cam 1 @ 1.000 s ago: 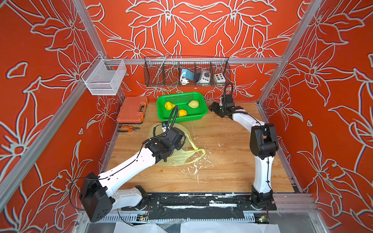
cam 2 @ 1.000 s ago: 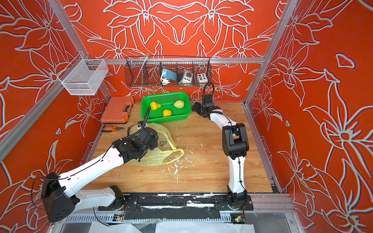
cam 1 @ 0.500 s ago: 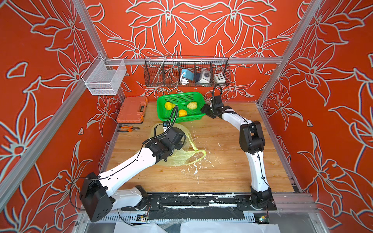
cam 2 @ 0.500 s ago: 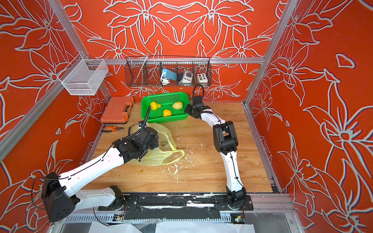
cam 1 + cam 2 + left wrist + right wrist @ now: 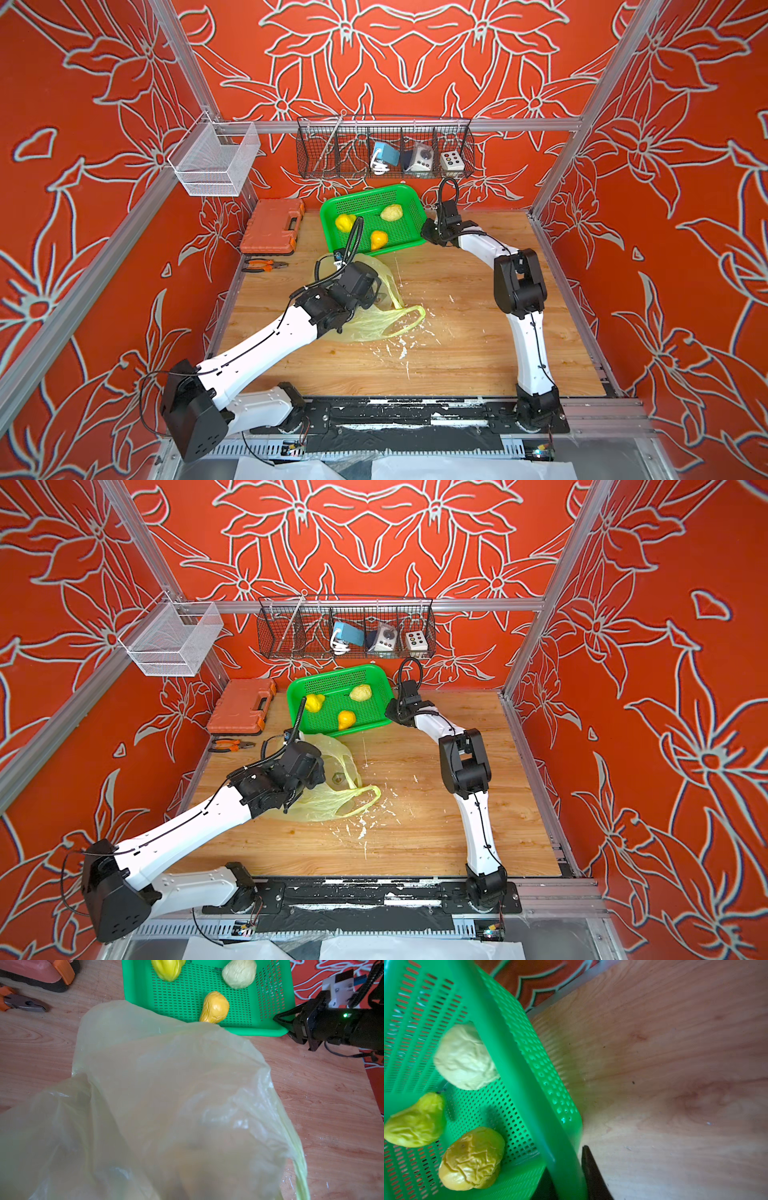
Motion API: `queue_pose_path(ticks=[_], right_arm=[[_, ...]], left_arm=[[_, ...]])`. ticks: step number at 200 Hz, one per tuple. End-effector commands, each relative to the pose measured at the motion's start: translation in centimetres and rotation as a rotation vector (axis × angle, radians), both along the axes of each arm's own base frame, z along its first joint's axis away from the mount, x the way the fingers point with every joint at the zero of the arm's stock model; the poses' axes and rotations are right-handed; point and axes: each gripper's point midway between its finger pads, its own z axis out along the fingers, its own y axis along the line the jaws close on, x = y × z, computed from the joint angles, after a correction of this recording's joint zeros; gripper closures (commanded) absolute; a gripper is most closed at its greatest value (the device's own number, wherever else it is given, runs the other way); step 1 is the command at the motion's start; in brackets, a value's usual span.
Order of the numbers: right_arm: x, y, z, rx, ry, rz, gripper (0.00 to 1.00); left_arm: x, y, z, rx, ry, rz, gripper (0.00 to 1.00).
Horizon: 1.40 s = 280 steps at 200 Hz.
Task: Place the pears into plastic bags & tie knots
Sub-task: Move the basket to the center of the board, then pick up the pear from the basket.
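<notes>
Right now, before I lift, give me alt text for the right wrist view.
The right end effector pinches the rim of the green basket near its corner. Inside lie a pale fruit, a yellow pear and an orange-yellow pear, all wrinkled. The wooden table lies beyond.

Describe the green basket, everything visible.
The green basket is a rectangular plastic tray with rounded corners, a solid rim, and slotted floor and walls. It sits at the back of the wooden table, beside the orange tool case. Three wrinkled fruits lie apart inside: a bright yellow pear, an orange-yellow pear and a pale fruit. The right tool grips its rim at a near corner, one finger outside. The plastic bag overlaps its near rim in the left wrist view.
</notes>
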Motion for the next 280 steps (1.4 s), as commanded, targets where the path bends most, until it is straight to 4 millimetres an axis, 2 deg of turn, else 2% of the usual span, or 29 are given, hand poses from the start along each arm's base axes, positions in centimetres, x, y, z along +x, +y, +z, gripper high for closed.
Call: queue_pose_path(ticks=[1, 23, 39, 71, 98, 123, 133, 153, 164, 181, 189, 192, 210, 230, 249, 266, 280], right_arm=[[-1.5, -3.8, 1.7, -0.106, -0.008, -0.053, 0.94], [-3.8, -7.5, 2.1, -0.138, 0.023, -0.121, 0.97], [-6.2, -11.0, 2.4, -0.180, 0.072, -0.194, 0.98], [-12.4, -18.2, 1.5, -0.253, 0.184, -0.327, 0.97], [-18.1, -23.3, 0.5, -0.303, 0.267, -0.429, 0.96], [-22.5, -26.6, 0.4, -0.350, 0.301, -0.506, 0.94], [-23.4, -27.2, 0.5, -0.348, 0.299, -0.520, 0.87], [-24.2, -26.9, 0.6, -0.309, 0.296, -0.492, 0.46], [-24.0, -26.3, 1.4, -0.283, 0.280, -0.451, 0.34], [-23.3, -25.3, 4.3, -0.230, 0.206, -0.424, 0.30], [-23.0, -25.0, 6.1, -0.209, 0.156, -0.411, 0.29], [-22.9, -24.9, 6.7, -0.201, 0.136, -0.405, 0.29], [-21.8, -23.3, 10.2, -0.134, 0.046, -0.336, 0.28], [-20.5, -20.3, 11.8, -0.050, 0.038, -0.196, 0.27], [-19.5, -17.7, 11.5, -0.008, 0.071, -0.101, 0.23], [-18.6, -15.8, 9.7, -0.017, 0.127, -0.048, 0.20], [-17.9, -15.3, 7.8, -0.059, 0.171, -0.046, 0.18]], left_arm=[[-0.1, 0.3, 1.4, -0.016, -0.037, 0.001, 1.00], [-0.2, 0.4, 1.5, -0.016, -0.041, -0.006, 1.00], [-0.3, 0.4, 1.6, -0.018, -0.045, -0.012, 1.00], [-0.5, 0.4, 1.9, -0.027, -0.054, -0.023, 1.00], [-0.7, 0.3, 1.8, -0.034, -0.052, -0.033, 1.00], [-0.9, 0.2, 1.8, -0.050, -0.052, -0.042, 1.00], [-1.0, 0.1, 1.8, -0.057, -0.054, -0.044, 1.00], [-1.2, -0.2, 1.7, -0.076, -0.064, -0.070, 1.00], [-1.4, -0.6, 1.5, -0.092, -0.069, -0.101, 1.00], [-2.6, -0.5, 0.3, -0.118, -0.043, -0.119, 1.00], [-3.2, -0.4, -1.0, -0.118, -0.010, -0.125, 1.00], [-3.6, -0.1, -0.7, -0.134, -0.020, -0.125, 1.00], [-5.3, 0.6, -3.2, -0.153, 0.025, -0.125, 1.00], [-6.2, 0.9, -4.9, -0.199, 0.028, -0.117, 1.00], [-6.3, 0.6, -5.5, -0.258, 0.009, -0.109, 1.00], [-5.8, 0.1, -5.5, -0.296, -0.012, -0.104, 1.00], [-4.9, -0.6, -4.8, -0.307, -0.046, -0.113, 1.00]])
